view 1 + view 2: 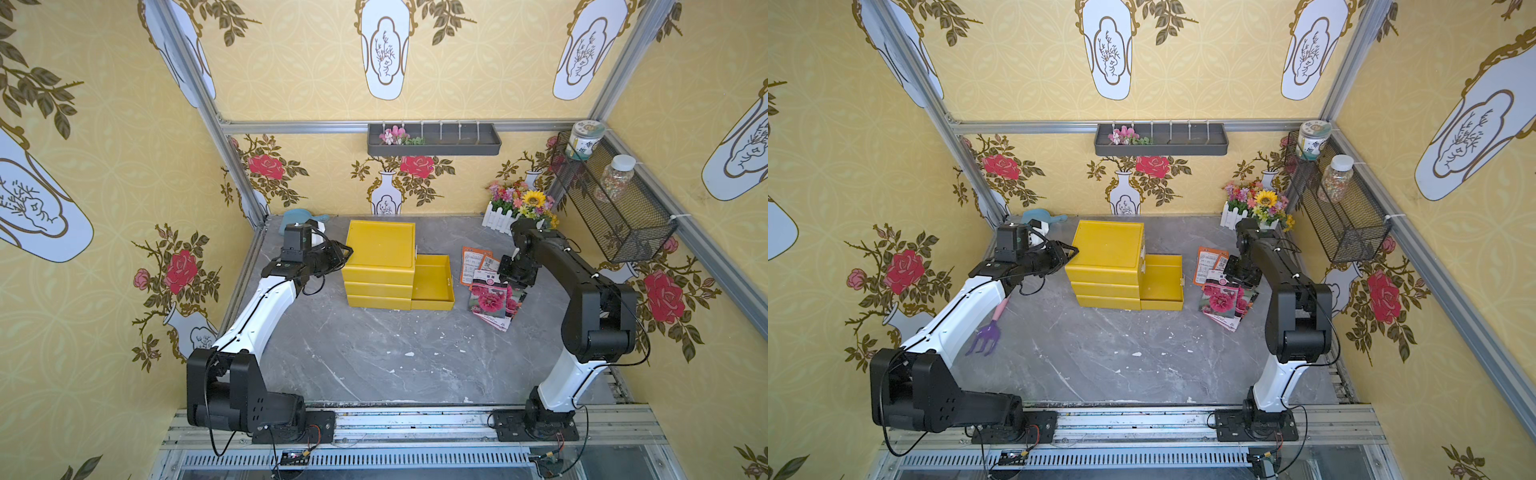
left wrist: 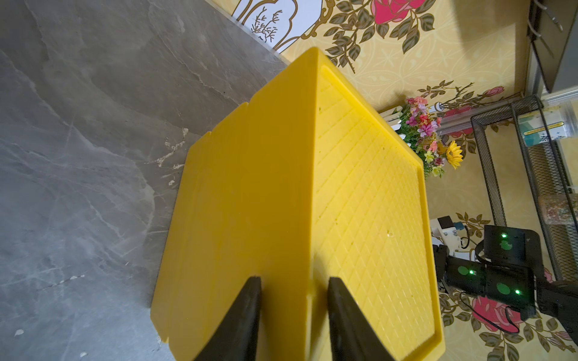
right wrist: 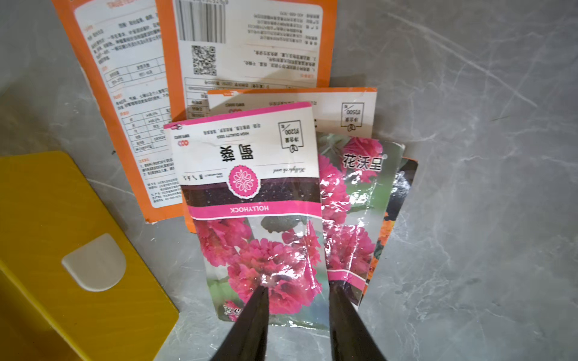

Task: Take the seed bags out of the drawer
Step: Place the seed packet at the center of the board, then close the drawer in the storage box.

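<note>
While the left gripper [image 1: 345, 252] sat with jaws parted astride the top edge of the yellow cabinet [image 1: 380, 245], seemingly steadying it with no clamp evident, the pulled-out drawer [image 1: 432, 278] beside it looked empty. Right of that, the seed bags [image 1: 490, 293] lay fanned in an overlapping pile on the bench [image 1: 374, 357], near the drawer but outside it. The right gripper [image 3: 298, 289] hovered just over the pink hollyhock packet [image 3: 250, 203], jaws apart, holding nothing. Judged the emptying about done; the next move probably calls for lifting clear and checking the drawer. Other drawers shut, contents unknown. Around: purple rake [image 1: 984, 332] under the left arm, blue scoop [image 1: 297, 218] at the back, flower pot [image 1: 519, 205], wire basket [image 1: 615, 208] with jars [image 1: 584, 139]. Nothing blocked the way.
</note>
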